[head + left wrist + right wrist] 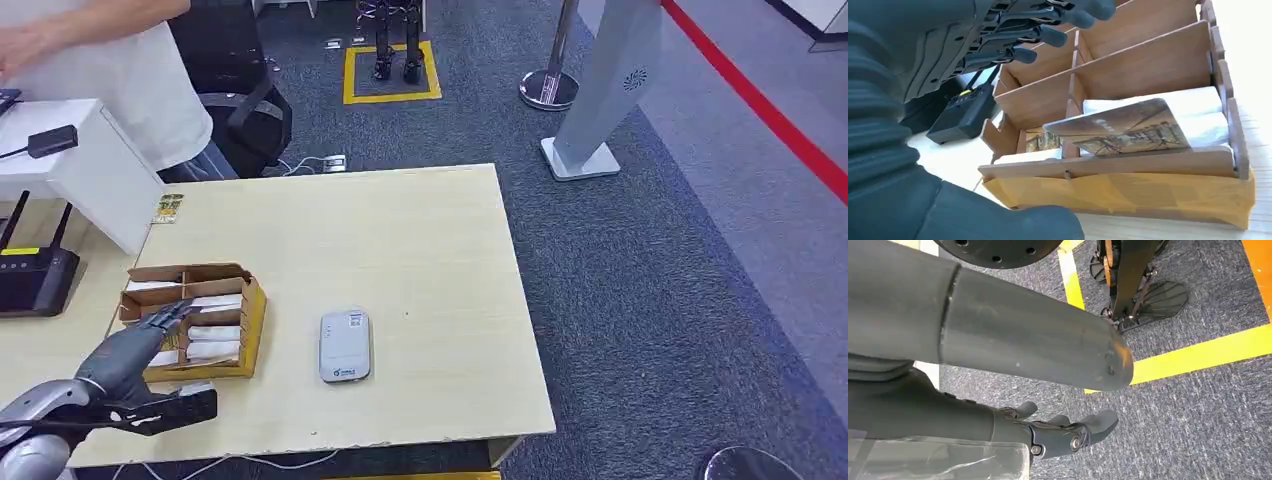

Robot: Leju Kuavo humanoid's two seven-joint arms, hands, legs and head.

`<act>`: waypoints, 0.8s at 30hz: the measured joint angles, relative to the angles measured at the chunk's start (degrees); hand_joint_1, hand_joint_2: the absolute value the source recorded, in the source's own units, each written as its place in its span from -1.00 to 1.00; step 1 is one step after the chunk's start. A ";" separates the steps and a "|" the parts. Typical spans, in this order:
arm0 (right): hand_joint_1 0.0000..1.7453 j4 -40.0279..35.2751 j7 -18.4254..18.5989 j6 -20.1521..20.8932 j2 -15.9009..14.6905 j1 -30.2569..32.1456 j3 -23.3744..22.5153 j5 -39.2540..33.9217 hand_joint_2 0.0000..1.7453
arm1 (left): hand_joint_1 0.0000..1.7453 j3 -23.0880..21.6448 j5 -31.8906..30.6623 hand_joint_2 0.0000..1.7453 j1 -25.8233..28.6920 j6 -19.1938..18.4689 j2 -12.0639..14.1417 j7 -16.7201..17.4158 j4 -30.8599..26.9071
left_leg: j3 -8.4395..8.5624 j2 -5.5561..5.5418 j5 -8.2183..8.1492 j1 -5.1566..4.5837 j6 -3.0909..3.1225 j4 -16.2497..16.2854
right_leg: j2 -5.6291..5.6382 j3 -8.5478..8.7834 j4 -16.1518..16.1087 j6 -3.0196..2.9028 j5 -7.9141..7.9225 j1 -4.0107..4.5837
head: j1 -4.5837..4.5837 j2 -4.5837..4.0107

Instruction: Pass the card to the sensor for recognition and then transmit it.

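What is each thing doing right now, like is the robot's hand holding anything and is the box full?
Left hand: open, fingers spread over the box, holding nothing.
Right hand: hanging over the carpet, empty, fingers loosely curled.
Brown wooden divided box: open-topped, cards in several slots.
Picture card: lying tilted in a slot, untouched.
White-grey card sensor: flat on the table, nothing on it.

Bright, even indoor light; the table (1248,60) glares white in the left wrist view.

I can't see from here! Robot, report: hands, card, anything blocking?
Left hand open over the card box. Right hand hangs empty. Card in box, untouched. Sensor path clear.
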 joint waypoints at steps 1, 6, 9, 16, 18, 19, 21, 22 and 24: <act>-1.00 -0.02 -0.02 0.02 -0.02 0.00 0.02 -0.02 -1.00 | 1.00 -0.07 0.00 1.00 -0.05 0.13 -0.02 -0.02 0.02 | 0.00 0.00 0.00 0.00 0.00 0.00 | 0.00 0.00 0.00 0.00 0.00 0.00 | 0.00 0.00; -1.00 -0.02 -0.11 0.07 0.00 -0.01 0.02 0.00 -1.00 | 1.00 -0.35 -0.81 1.00 -0.27 0.96 -0.33 -0.09 0.07 | 0.00 0.00 0.00 0.00 0.00 0.00 | 0.00 0.00 0.00 0.00 0.00 0.00 | 0.00 0.00; -1.00 -0.04 -0.15 0.07 0.00 -0.01 0.02 -0.02 -1.00 | 1.00 -0.50 -1.18 1.00 -0.38 1.34 -0.50 -0.17 0.07 | 0.00 0.01 0.00 0.00 0.00 0.00 | 0.01 0.00 0.00 0.00 0.00 0.00 | 0.00 0.00; -1.00 -0.06 -0.17 0.07 0.00 -0.02 0.02 -0.02 -1.00 | 1.00 -0.57 -1.25 1.00 -0.53 1.60 -0.92 -0.17 0.07 | 0.00 0.01 0.00 0.00 0.00 0.00 | 0.01 0.00 0.00 0.00 0.00 0.00 | 0.00 0.00; -1.00 -0.06 -0.17 0.07 0.00 -0.02 0.02 -0.02 -1.00 | 1.00 -0.57 -1.25 1.00 -0.56 1.60 -0.96 -0.17 0.07 | 0.00 0.01 0.00 0.00 0.00 0.00 | 0.01 -0.01 0.00 0.00 0.00 0.00 | 0.00 0.00; -1.00 -0.06 -0.17 0.07 0.00 -0.02 0.02 -0.02 -1.00 | 1.00 -0.57 -1.25 1.00 -0.58 1.60 -0.96 -0.17 0.07 | 0.00 0.01 0.00 0.00 0.00 0.00 | 0.01 -0.01 0.00 0.00 0.00 0.00 | 0.00 0.00; -1.00 -0.06 -0.17 0.09 0.00 -0.02 0.02 -0.02 -1.00 | 1.00 -0.57 -1.25 1.00 -0.60 1.60 -0.98 -0.17 0.07 | 0.00 0.01 0.00 0.00 0.00 0.00 | 0.01 -0.01 0.00 0.00 0.00 0.00 | 0.00 0.00; -1.00 -0.06 -0.17 0.07 0.00 -0.02 0.02 -0.02 -1.00 | 1.00 -0.59 -1.27 1.00 -0.60 1.60 -0.98 -0.17 0.07 | 0.00 0.01 0.00 0.00 0.00 0.00 | 0.01 -0.01 0.00 0.00 0.00 0.00 | 0.00 0.00; -1.00 -0.06 -0.17 0.26 0.00 -0.02 0.02 -0.02 -1.00 | 1.00 -0.59 -1.25 1.00 -0.61 1.60 -0.98 -0.17 0.07 | 0.00 0.01 0.00 0.00 0.00 0.00 | 0.01 -0.01 0.00 0.00 0.00 0.00 | 0.00 0.00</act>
